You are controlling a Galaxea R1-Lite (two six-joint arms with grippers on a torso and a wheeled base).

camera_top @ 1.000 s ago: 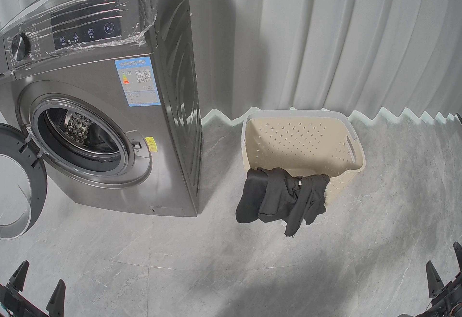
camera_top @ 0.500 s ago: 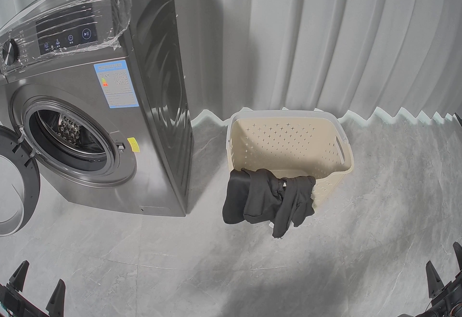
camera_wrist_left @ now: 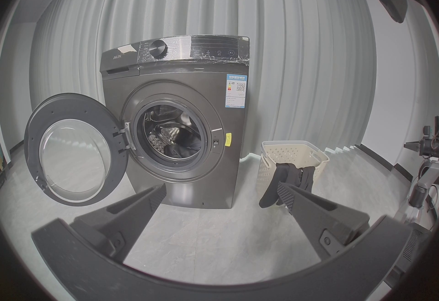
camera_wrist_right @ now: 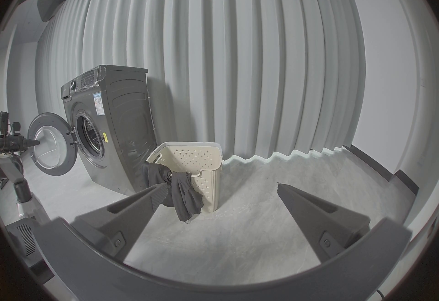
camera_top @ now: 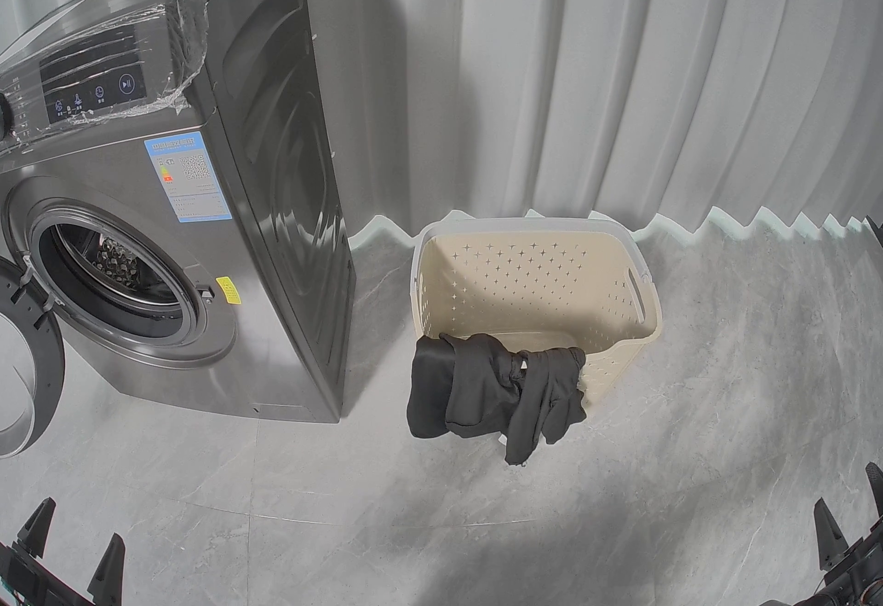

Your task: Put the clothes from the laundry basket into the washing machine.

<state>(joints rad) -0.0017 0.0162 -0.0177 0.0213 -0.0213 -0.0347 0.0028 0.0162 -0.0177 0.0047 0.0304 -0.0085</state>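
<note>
A cream laundry basket (camera_top: 538, 286) stands on the floor to the right of the grey washing machine (camera_top: 175, 203). Black clothes (camera_top: 492, 392) hang over the basket's front rim, down to the floor. The machine's round door (camera_top: 23, 369) is swung open to the left, and the drum (camera_wrist_left: 171, 135) holds something dark. My left gripper (camera_top: 72, 543) is open low at the bottom left, far from the basket. Open too, my right gripper (camera_top: 851, 511) sits at the bottom right. Neither holds anything. From the wrist views I see the basket (camera_wrist_left: 292, 155) (camera_wrist_right: 194, 165) and clothes (camera_wrist_left: 286, 178) (camera_wrist_right: 176, 187) ahead.
Pleated white curtains (camera_top: 598, 56) close off the back. The floor (camera_top: 460, 516) is grey marble-look tile, open between me and the basket. A dark skirting edge (camera_wrist_right: 379, 169) runs along the right wall.
The whole head picture has shifted left, so the camera has moved to the right. Both grippers hold the same place in the frame, still open.
</note>
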